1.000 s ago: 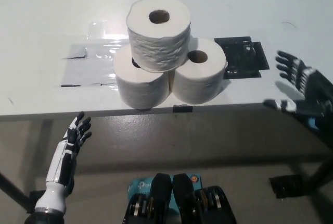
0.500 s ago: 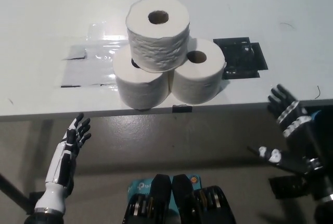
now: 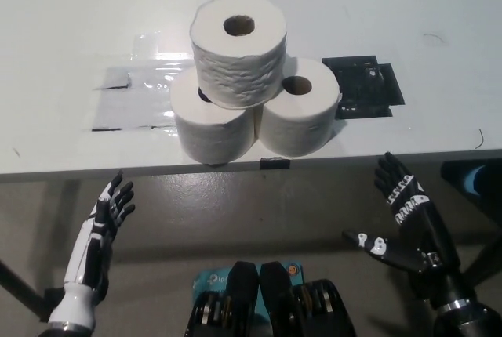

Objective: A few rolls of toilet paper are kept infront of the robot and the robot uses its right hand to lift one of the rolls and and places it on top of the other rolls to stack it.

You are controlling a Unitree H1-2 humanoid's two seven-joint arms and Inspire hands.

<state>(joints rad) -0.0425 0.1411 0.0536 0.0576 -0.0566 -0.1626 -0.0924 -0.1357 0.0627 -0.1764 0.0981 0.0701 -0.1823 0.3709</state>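
Observation:
Three white toilet paper rolls stand near the table's front edge. One roll (image 3: 238, 48) sits upright on top of two lower rolls, the left one (image 3: 210, 124) and the right one (image 3: 299, 117). My black right hand (image 3: 406, 223) is open below the table edge at the lower right, well clear of the stack and holding nothing. At the lower left my white left hand (image 3: 103, 218) rests open, also below the table edge.
The white table (image 3: 408, 23) carries a clear tape patch (image 3: 129, 98) left of the rolls and a black square patch (image 3: 363, 86) to their right. Its front edge (image 3: 141, 174) runs across the picture above both hands. Grey floor lies beneath.
My right hand has dropped from table height at the far right down below the edge and moved inward. The stack has not moved. The left hand stayed in place.

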